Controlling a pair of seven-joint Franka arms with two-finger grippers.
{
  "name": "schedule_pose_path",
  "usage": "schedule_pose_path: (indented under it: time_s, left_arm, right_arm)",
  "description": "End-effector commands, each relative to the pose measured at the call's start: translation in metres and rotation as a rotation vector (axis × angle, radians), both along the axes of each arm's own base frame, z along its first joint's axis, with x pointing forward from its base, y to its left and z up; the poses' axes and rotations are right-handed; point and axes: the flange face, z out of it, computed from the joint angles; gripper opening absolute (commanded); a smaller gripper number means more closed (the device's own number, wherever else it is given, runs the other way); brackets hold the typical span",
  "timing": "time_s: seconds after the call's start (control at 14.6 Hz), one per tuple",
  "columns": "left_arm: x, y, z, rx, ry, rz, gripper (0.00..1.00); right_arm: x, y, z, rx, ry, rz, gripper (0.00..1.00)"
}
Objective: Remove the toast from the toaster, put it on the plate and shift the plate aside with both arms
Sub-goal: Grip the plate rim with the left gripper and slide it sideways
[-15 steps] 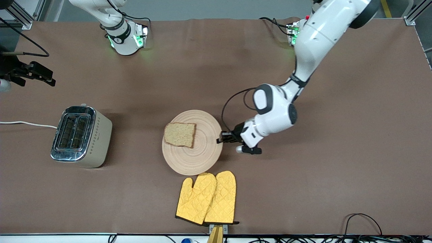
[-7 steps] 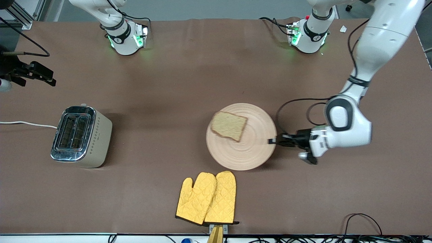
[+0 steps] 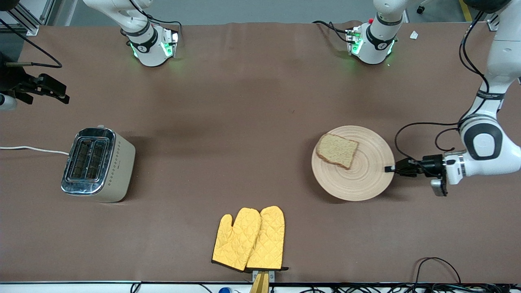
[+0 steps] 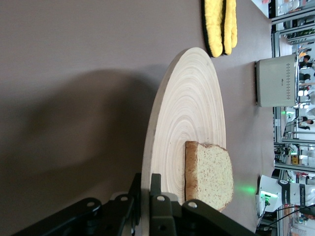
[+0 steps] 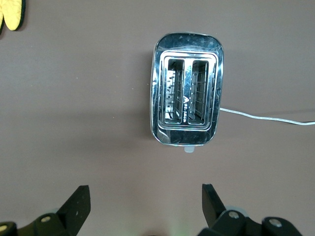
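The plate is pale wood with fine ring grooves, matt. The toast looks coarse and grainy. The toaster has a glossy chrome top and matt beige sides. 2 quilted yellow cloth oven mitts lie on matt brown table covering.

A brown cloth-covered surface fills the frame. Grey floor shows along the top edge, aluminium frame posts stand in the upper left corner, and black cables trail at lower right.
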Motion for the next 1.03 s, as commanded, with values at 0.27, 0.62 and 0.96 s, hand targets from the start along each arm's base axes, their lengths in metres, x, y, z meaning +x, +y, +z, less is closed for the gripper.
schedule_pose_path:
  time_s: [0.27,0.62,0.96]
  left_arm:
    - [-0.004,0.072,-0.041,-0.103,0.018,0.037,0.0]
    - [-0.002,0.086,-0.04,-0.077,0.057,0.079,0.34]
    - [-0.001,0.116,-0.02,-0.038,0.032,0.064,1.0]
  right_arm:
    - [-0.008,0.004,0.004,0.013,-0.001,-0.011,1.0]
    - [-0.008,0.003,0.004,0.013,-0.001,-0.012,1.0]
    - [-0.009,0.003,0.008,0.015,0.005,-0.012,1.0]
